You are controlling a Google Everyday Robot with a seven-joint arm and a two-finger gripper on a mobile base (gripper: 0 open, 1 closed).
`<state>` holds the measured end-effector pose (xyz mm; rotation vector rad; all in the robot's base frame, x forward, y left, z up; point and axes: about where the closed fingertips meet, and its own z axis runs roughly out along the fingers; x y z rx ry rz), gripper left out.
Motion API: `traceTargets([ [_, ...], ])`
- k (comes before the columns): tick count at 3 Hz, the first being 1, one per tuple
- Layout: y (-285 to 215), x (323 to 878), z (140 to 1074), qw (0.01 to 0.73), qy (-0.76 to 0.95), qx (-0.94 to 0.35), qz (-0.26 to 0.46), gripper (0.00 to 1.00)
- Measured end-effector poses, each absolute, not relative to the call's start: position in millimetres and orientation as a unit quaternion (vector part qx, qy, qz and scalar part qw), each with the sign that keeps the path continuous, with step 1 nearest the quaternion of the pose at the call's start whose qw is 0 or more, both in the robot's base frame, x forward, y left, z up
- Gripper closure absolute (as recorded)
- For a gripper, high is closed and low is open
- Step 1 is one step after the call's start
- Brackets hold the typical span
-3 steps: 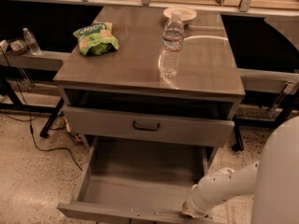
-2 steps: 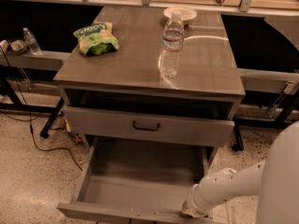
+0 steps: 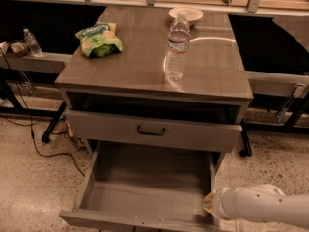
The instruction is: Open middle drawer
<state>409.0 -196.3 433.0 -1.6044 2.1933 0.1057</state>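
arm [image 3: 263, 208]: white, enters from the right, lies nearly level, low and forward of the front right corner of the table [image 3: 140, 66] | wrist: tapers leftward | pincer [image 3: 209, 203]: at the arm's left end, below the table's front edge, right of its middle; seems to point left, only a tan tip showing

Floor [image 3: 29, 187]: pale speckled stone, dark cable [image 3: 48, 152] trailing across.
Counter [image 3: 145, 69]: grey top, glossy with light.
Behind: long grey ledges [image 3: 275, 77], darkness beneath.
Gripper [image 3: 210, 204]: low right.
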Motion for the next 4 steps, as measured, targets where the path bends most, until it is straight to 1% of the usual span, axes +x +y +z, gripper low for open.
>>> traceTargets([
  [2,-291.5,420.2,507.2,0.259,0.807,-0.525,-0.072,1.00],
  [3,-293.9,422.8,513.1,0.266,0.806,-0.523,-0.079,1.00],
  [4,-304.1,432.6,538.0,0.293,0.801,-0.512,-0.104,1.00],
])
